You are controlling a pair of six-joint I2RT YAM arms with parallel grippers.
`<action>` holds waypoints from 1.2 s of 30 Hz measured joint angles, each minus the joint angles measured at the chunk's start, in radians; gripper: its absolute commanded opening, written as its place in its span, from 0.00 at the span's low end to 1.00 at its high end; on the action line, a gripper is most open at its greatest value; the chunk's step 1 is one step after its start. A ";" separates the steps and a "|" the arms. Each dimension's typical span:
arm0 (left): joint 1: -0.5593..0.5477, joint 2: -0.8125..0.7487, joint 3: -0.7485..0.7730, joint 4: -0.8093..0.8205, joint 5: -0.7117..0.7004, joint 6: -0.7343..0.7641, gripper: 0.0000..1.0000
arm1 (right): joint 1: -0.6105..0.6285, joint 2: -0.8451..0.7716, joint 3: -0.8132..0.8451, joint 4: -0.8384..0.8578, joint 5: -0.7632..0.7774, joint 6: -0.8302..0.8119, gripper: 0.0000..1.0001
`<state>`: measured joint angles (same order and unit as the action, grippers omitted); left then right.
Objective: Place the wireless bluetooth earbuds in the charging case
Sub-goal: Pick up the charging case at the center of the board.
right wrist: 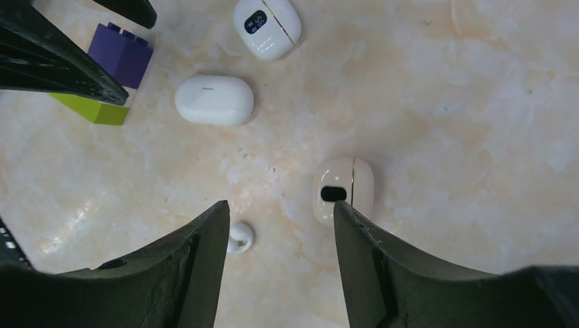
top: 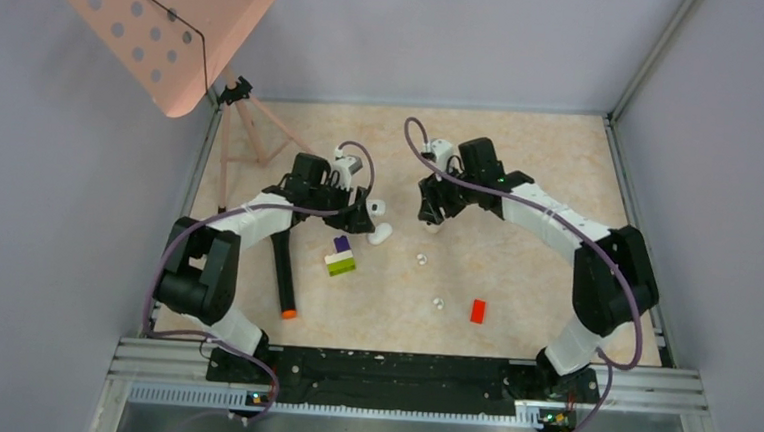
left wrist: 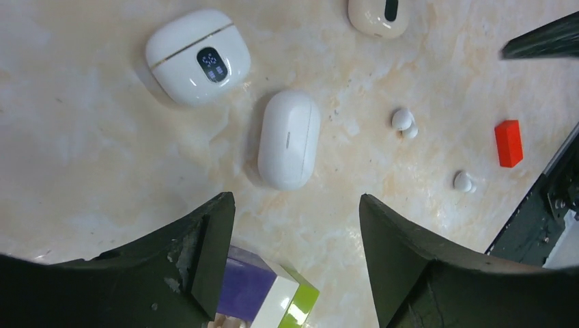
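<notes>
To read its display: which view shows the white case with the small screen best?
The left wrist view: the case with the screen lies whole and large, its display facing the camera. The right wrist view shows it smaller, near the top edge. The top external view gives a white speck at most.

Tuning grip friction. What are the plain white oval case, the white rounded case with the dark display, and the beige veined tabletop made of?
Plain white oval case: likely hard plastic, glossy; soft highlights. White rounded case with the dark display: same glossy plastic look, thin gold-toned band, metal or paint unclear. Beige veined tabletop: smooth, faintly reflective; marble-print laminate or stone, unclear.
</notes>
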<state>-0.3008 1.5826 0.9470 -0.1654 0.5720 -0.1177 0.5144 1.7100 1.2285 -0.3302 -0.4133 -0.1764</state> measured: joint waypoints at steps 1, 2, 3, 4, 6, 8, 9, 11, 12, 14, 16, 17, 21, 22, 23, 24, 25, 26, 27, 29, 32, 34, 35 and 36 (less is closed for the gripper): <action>-0.001 0.003 -0.018 0.002 0.009 0.011 0.72 | -0.009 -0.029 -0.019 -0.007 -0.001 0.025 0.57; -0.001 0.013 -0.026 0.002 0.018 0.023 0.72 | -0.018 -0.056 -0.031 -0.019 -0.002 0.043 0.57; -0.001 0.024 -0.025 0.006 0.028 0.045 0.72 | -0.027 -0.085 -0.038 -0.039 -0.004 0.059 0.57; -0.001 0.036 -0.021 0.009 0.040 0.072 0.72 | -0.037 -0.119 -0.038 -0.063 -0.005 0.070 0.57; -0.001 0.066 -0.005 0.005 0.070 0.126 0.72 | -0.051 -0.184 -0.038 -0.095 -0.008 0.087 0.57; -0.003 0.091 0.014 -0.005 0.101 0.173 0.72 | -0.060 -0.239 -0.038 -0.121 -0.011 0.106 0.57; -0.005 0.099 0.022 -0.008 0.109 0.187 0.72 | -0.062 -0.261 -0.038 -0.130 -0.012 0.118 0.57; -0.013 0.114 0.039 -0.016 0.114 0.206 0.72 | -0.064 -0.290 -0.038 -0.142 -0.015 0.150 0.57; -0.018 0.120 0.043 -0.017 0.111 0.208 0.72 | -0.066 -0.295 -0.038 -0.146 -0.015 0.165 0.57; -0.026 0.129 0.047 -0.019 0.105 0.206 0.73 | -0.071 -0.298 -0.038 -0.153 -0.014 0.189 0.58; -0.030 0.130 0.047 -0.023 0.097 0.198 0.74 | -0.080 -0.298 -0.042 -0.156 -0.013 0.204 0.58; -0.033 0.130 0.047 -0.020 0.089 0.192 0.74 | -0.085 -0.298 -0.043 -0.160 -0.010 0.208 0.58; -0.044 0.132 0.043 -0.013 0.066 0.169 0.73 | -0.105 -0.298 -0.043 -0.166 -0.006 0.223 0.58; -0.048 0.132 0.040 -0.011 0.061 0.168 0.73 | -0.109 -0.298 -0.043 -0.166 -0.006 0.227 0.58; -0.058 0.133 0.036 -0.011 0.055 0.166 0.73 | -0.112 -0.298 -0.043 -0.166 -0.006 0.232 0.58; -0.069 0.135 0.034 -0.010 0.050 0.164 0.73 | -0.115 -0.298 -0.043 -0.166 -0.006 0.234 0.58; -0.087 0.137 0.029 -0.007 0.044 0.158 0.73 | -0.116 -0.298 -0.043 -0.166 -0.006 0.237 0.58; -0.107 0.140 0.025 -0.003 0.040 0.152 0.72 | -0.117 -0.298 -0.043 -0.166 -0.006 0.240 0.58; -0.132 0.145 0.021 0.003 0.038 0.148 0.71 | -0.118 -0.298 -0.043 -0.166 -0.006 0.241 0.59; -0.189 0.153 0.018 0.005 0.036 0.147 0.70 | -0.118 -0.298 -0.043 -0.166 -0.007 0.248 0.59; -0.266 0.161 0.026 -0.006 0.039 0.157 0.70 | -0.118 -0.298 -0.046 -0.164 -0.007 0.254 0.59; -0.308 0.161 0.035 -0.019 0.041 0.165 0.69 | -0.118 -0.301 -0.061 -0.156 -0.007 0.258 0.58; -0.318 0.159 0.041 -0.023 0.040 0.167 0.68 | -0.118 -0.301 -0.073 -0.153 -0.008 0.259 0.58; -0.320 0.158 0.048 -0.035 0.039 0.172 0.67 | -0.118 -0.301 -0.085 -0.148 -0.008 0.259 0.57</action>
<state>-0.6209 1.7409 0.9951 -0.2001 0.6109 0.0544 0.3962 1.4086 1.1439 -0.4786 -0.4210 0.0826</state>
